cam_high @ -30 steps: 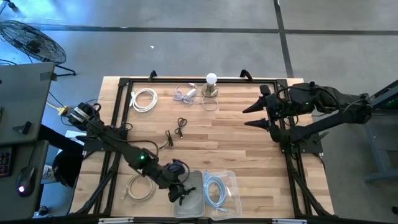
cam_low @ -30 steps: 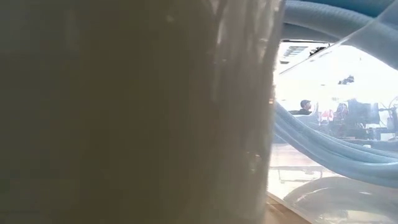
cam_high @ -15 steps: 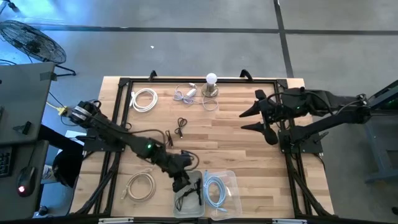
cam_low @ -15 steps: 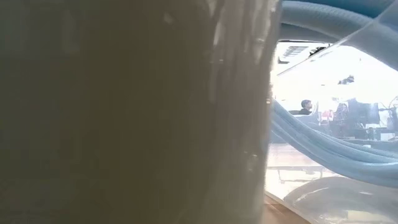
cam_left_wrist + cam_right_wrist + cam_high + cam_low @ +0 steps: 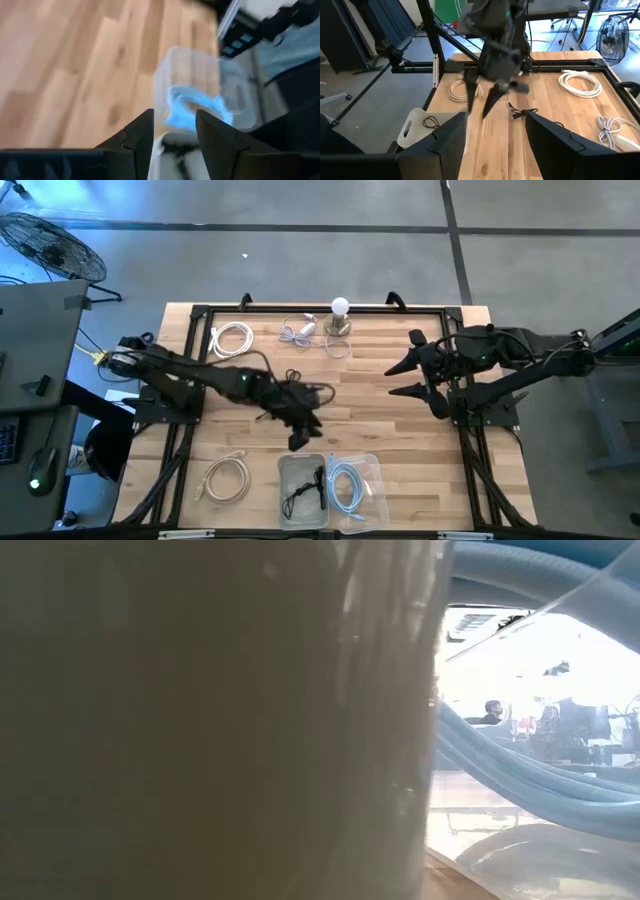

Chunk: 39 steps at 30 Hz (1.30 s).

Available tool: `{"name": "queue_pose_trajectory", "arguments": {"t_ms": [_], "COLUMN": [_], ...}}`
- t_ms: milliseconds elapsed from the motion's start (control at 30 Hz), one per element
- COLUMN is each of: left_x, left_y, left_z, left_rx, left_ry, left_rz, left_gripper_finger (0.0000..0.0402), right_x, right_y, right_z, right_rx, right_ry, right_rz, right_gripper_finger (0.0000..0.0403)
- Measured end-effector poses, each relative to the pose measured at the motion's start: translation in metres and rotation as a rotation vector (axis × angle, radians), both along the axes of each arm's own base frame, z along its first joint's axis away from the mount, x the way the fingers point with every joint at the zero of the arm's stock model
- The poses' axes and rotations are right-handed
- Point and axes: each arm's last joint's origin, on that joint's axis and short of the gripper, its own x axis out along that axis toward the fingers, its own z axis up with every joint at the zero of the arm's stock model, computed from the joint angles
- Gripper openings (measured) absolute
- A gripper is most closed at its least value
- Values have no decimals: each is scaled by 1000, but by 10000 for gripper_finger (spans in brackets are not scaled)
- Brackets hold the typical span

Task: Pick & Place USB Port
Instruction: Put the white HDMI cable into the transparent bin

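- Black cable [image 5: 303, 492] and blue cable [image 5: 345, 485]: one each, in the clear tray's [image 5: 372, 467] two compartments.
- Left gripper [image 5: 303, 437]: jaws spread, empty, above the bench [image 5: 370, 395].
- Right gripper [image 5: 400, 376]: jaws spread, empty.

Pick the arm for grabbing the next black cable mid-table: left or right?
Left, probably. The left gripper hangs empty with fingers open, just past the black cable, after a drop into the clear bin. The right gripper waits at the table's right side, farther off.
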Motion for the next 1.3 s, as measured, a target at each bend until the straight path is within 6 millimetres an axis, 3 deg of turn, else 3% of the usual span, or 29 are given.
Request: {"name": "queue_pose_trajectory", "arguments": {"t_ms": [233,400,633,1000,1300], "left_x": [-15,-40,-77,-102,-119], "left_y": [22,44,74,128,170], "left_z": [52,87,117,119,97], "left_rx": [190,365,595,626,607], "left_ry": [55,208,439,587,719], "left_rz": [-8,46,147,166,156], "left_gripper_finger": [143,143,143,143,143], "right_x": [0,0,1,2,2], "right_y": [-1,-3,-6,-11,-16], "right_z": [0,1,2,3,3], "right_rx": [-34,-100,-156,-163,-160], "right_ry": [-6,-21,-38,-38,-35], "right_rz": [-1,-52,-134,-178,-204], "right_gripper_finger": [197,197,197,197,197]}}
